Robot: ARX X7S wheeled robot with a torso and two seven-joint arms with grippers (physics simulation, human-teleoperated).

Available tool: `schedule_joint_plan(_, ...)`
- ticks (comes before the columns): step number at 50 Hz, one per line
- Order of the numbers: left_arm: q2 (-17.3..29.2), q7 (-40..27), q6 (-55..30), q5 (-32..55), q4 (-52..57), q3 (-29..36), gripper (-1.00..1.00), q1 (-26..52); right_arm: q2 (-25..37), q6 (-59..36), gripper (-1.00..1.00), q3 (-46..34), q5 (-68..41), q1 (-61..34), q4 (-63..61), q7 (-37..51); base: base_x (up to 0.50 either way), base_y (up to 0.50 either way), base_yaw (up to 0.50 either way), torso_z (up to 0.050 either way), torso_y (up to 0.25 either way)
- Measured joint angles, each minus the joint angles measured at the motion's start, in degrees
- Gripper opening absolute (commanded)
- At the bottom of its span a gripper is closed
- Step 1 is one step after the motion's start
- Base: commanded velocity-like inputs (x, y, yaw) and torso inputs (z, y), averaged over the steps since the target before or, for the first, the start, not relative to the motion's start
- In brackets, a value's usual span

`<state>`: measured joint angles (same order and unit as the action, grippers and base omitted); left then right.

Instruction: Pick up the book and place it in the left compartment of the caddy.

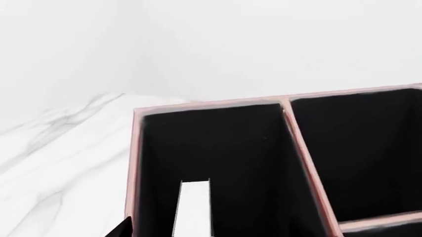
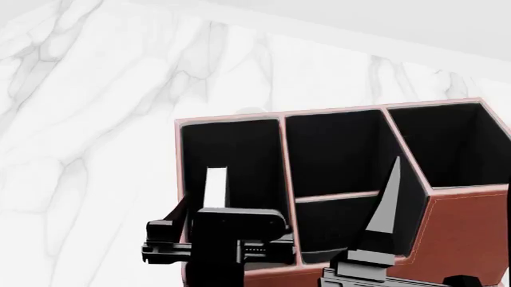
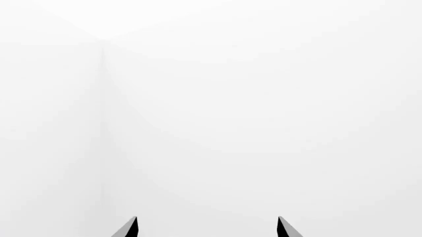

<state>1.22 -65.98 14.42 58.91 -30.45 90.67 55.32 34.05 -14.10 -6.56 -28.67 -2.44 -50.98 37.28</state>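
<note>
Right hand: nearest to us; two dark fingertips stand well apart with only blank white between them, so we read it as wide and carrying nothing
Left hand: low over the near end of the caddy; one dark finger tip shows in the left wrist view, but we cannot tell whether the fingers clamp anything
Book: standing on end inside the left compartment, white page edges toward us, black covers lost against the black walls
Left compartment: long and undivided; the book occupies its near part, the rest shows only black
Caddy: resting on the marble surface, the three other sections unoccupied
Task status: we judge placement essentially achieved; release and withdrawal of the left hand remain, if it grips at all
</note>
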Motion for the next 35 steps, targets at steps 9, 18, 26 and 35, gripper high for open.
schedule_joint_plan(9,1.4,-1.0,-0.6,-1.3,5.5,0.6,1.0,1.7,0.2,-0.1,1.0,0.0,0.0,0.0,-0.2,0.2,0.0,0.0,0.0,0.0,0.0)
schedule_joint_plan(18,6.2,-4.3,-2.7,-2.8,18.7,1.4,1.0,5.7,0.4,-0.2,1.0,0.1,-0.2,0.0,-0.5,0.5,0.0,0.0,0.0,0.0,0.0)
schedule_joint_plan(26,10.7,-7.1,-4.6,-4.2,29.7,1.9,1.0,9.1,0.5,-0.3,1.0,0.0,-0.2,-0.1,-0.6,0.6,0.0,0.0,0.0,0.0,0.0)
schedule_joint_plan(35,15.7,-10.6,-7.2,-6.6,39.7,2.5,1.0,12.5,0.7,-0.2,1.0,0.0,-0.3,-0.1,-0.7,0.8,0.0,0.0,0.0,0.0,0.0)
